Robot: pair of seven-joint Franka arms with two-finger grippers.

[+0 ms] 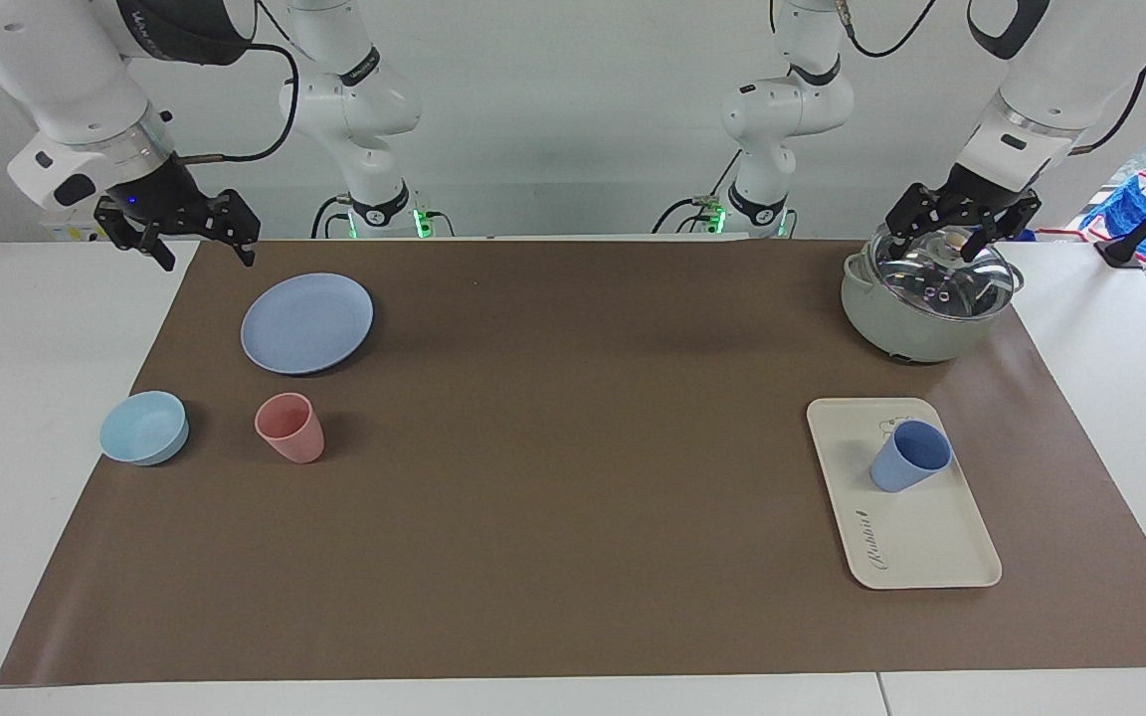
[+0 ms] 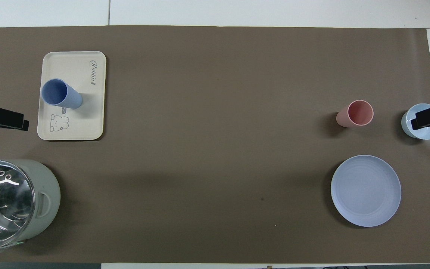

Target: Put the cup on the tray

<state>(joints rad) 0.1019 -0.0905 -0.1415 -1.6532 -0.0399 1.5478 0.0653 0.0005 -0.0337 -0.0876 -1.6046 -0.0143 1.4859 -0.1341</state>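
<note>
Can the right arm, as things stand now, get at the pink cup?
Probably yes. The right gripper hangs with open fingers over the table edge near the blue plate; the pink cup stands upright on the mat with nothing over it, apart from plate and light blue bowl.

A robotics lab: four white arms (image 1: 354,109) bolted at a white table (image 1: 26,398), brown mat (image 1: 573,447), toy-like tableware, bare wall, trailing cables.
</note>
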